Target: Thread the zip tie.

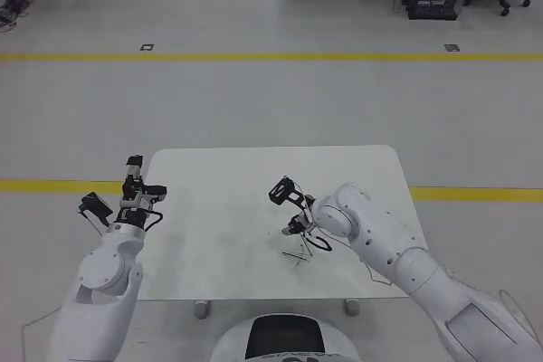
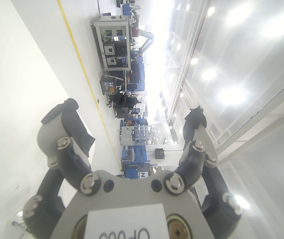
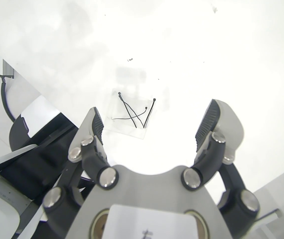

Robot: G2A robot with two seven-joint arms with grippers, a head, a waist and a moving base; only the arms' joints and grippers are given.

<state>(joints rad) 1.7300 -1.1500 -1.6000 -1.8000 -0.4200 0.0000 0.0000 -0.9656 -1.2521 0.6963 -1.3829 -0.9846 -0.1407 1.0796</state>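
The crossed zip ties [image 1: 296, 257] near the tabletop's [image 1: 217, 190] front edge are too thin to count from above, and their heads too small to tell whether any is threaded.

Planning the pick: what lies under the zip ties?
A clear sheet, maybe a bag, lies flat on the white table, with the black zip ties crossed on it. Whether they lie on top of it or inside it cannot be told.

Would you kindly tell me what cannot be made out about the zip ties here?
Top view: zip ties too small to count.
Right wrist view: the ties cross; too thin to tell if any is threaded.
The clear sheet beneath: bag or flat, unclear.
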